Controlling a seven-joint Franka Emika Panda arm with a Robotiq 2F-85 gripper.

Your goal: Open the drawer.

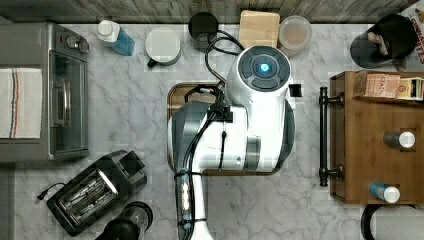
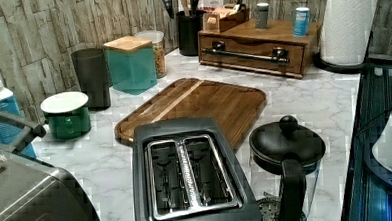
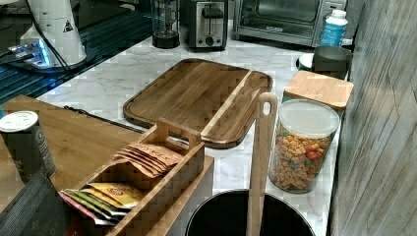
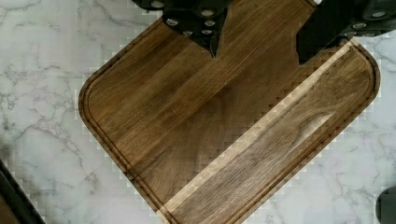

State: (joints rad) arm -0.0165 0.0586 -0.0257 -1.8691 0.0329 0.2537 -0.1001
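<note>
Jaws stood apart, gripping nothing: gripper (image 4: 256, 49), two black fingertips, hung above the dark wooden tray (image 4: 224, 126) in the wrist view. Top view, left to right: toaster oven (image 1: 45, 92) at far left; black toaster (image 1: 92, 192) lower left; white arm (image 1: 245, 120) at centre over the tray; drawer (image 1: 337, 135) at the right edge, shut, its black bar handle (image 1: 323, 136) facing the arm, well apart from it.

Marble counter (image 1: 130, 120): toaster oven (image 1: 45, 92) at top view's left edge, black toaster (image 1: 95, 192) lower left, dark wooden tray (image 4: 224, 130) centre, cereal jar (image 3: 304, 145) in right view's lower right.
</note>
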